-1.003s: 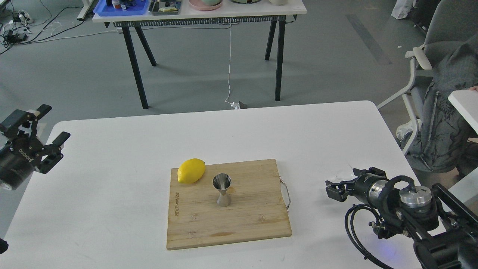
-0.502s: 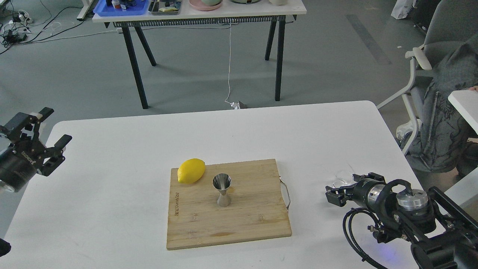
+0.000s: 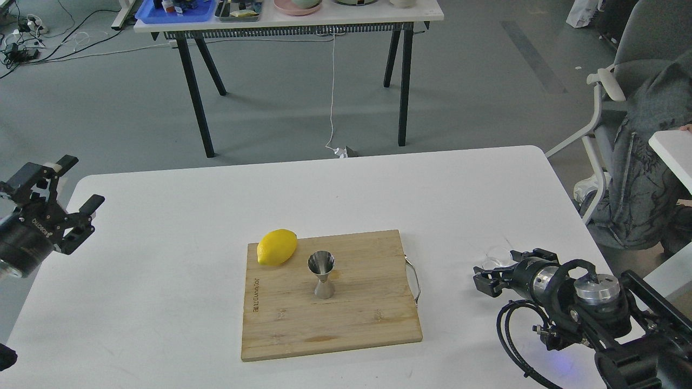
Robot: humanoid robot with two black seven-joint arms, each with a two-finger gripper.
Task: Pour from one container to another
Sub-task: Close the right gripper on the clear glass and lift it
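Observation:
The steel jigger (image 3: 323, 274) stands upright near the middle of the bamboo cutting board (image 3: 346, 319). The small clear glass cup (image 3: 497, 257) sits on the white table to the right of the board. My right gripper (image 3: 491, 276) lies low at the cup, just in front of it and partly covering its near side. Its dark fingers cannot be told apart, and whether they touch the glass is unclear. My left gripper (image 3: 80, 181) hovers open and empty at the table's far left edge, far from both containers.
A yellow lemon (image 3: 277, 247) rests on the board's back left corner, close to the jigger. The board has a metal handle (image 3: 414, 281) on its right side. A chair with grey clothing (image 3: 643, 162) stands beyond the table's right edge.
My right gripper has sunk a little toward the table, leaving the glass cup more exposed behind it. My left gripper has dipped slightly. Jigger, lemon and board are unmoved.

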